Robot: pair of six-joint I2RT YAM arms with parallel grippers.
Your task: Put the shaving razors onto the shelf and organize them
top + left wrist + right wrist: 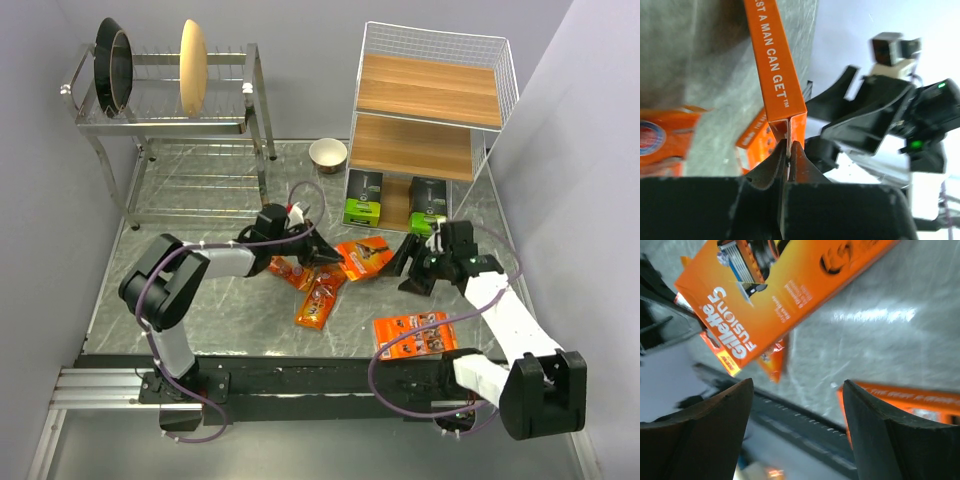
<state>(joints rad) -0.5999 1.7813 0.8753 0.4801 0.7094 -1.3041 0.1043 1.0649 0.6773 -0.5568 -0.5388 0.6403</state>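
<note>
Two dark grey boxes point(364, 195) on shelf point(428, 88) bottom board; left gripper point(333, 258) at orange card point(366, 257) edge.

From the left wrist, the card point(777, 65) pinched in the left pincer point(788, 146) runs off the top edge, its slogan cut short; a pack point(662, 137) left of the pincer is blurred and cropped. From the right wrist, the card's upper part is cut off above the right pincer point(797, 387), its small print unreadable; a second card point(920, 397) sits half hidden behind that pincer's right side.
</note>
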